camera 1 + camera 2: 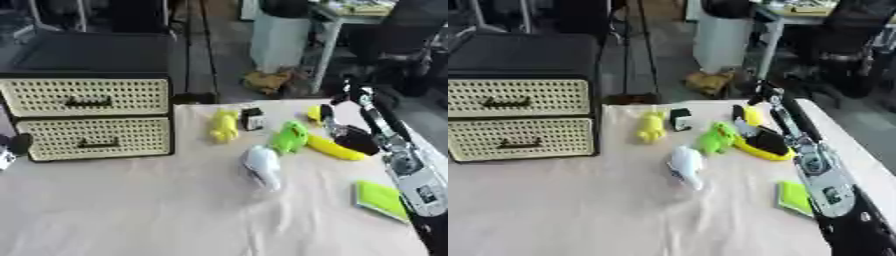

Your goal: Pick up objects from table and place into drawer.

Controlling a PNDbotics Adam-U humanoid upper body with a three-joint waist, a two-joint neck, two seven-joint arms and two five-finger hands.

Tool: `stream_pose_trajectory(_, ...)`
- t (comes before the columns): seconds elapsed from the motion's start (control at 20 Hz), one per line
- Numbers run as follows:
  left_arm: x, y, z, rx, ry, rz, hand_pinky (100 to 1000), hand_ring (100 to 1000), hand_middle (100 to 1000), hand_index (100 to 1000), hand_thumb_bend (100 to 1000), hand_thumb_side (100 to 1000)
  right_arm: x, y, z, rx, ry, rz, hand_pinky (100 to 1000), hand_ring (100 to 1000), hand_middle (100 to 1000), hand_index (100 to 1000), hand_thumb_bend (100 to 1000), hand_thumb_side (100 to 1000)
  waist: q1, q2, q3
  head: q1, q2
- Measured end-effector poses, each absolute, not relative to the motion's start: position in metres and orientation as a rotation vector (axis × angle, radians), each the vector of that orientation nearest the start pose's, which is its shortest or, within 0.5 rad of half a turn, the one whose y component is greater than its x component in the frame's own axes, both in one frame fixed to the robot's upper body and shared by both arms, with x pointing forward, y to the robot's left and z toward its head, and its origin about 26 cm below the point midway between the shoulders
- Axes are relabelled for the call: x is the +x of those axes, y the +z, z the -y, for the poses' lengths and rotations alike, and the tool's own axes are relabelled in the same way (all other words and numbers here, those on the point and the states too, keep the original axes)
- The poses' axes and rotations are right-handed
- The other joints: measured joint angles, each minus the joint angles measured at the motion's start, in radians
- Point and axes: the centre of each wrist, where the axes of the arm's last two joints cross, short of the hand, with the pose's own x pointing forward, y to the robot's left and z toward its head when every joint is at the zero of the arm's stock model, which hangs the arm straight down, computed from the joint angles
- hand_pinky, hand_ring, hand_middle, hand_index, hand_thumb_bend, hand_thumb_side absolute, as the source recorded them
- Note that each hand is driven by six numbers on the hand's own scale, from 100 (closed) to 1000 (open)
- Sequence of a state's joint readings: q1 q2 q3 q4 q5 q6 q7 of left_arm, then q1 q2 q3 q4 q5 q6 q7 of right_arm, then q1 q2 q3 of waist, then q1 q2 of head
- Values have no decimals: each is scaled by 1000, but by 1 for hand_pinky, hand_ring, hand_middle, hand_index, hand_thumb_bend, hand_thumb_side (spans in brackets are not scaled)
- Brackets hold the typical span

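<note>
No writing is legible anywhere. The right robot hand (350, 137) lies over the yellow banana (337, 148) near the tabletop's (131, 210) far right edge; finger state cannot be told. The drawer unit (92, 117) stands shut at the far left corner.

1. I can read no text, brand or number anywhere in my two head views.
2. A pale label patch on my right arm (426, 194) carries dark marks, too blurred for me to read.
3. The drawer unit (94, 117) fronts show no lettering I can make out.
</note>
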State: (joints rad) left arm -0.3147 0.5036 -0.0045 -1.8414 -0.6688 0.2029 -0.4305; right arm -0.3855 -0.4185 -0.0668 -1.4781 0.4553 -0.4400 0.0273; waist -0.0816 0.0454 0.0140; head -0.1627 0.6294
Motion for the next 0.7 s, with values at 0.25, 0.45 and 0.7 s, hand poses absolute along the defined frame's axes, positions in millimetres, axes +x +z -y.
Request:
stream_pose_trajectory(0.25,342,189,-291,833,-1213,1431,100,100,100,689,507,1000,367,124,332,-650,865,2143,655,738,755,830,100,420,-5,-2,-1,7,0)
stream_pose_trajectory(0.45,361,183,-281,859,-1302,1344,100,100,100,705,500,1000,367,123,332,-647,868,2143,655,739,755,830,100,420,-9,-3,-3,13,0)
stream_pose_trajectory(0.7,386,176,-271,924,-1370,1273,100,100,100,720,509,1000,367,122,331,-637,873,2140,656,739,755,830,100,420,-14,-3,-8,21,1)
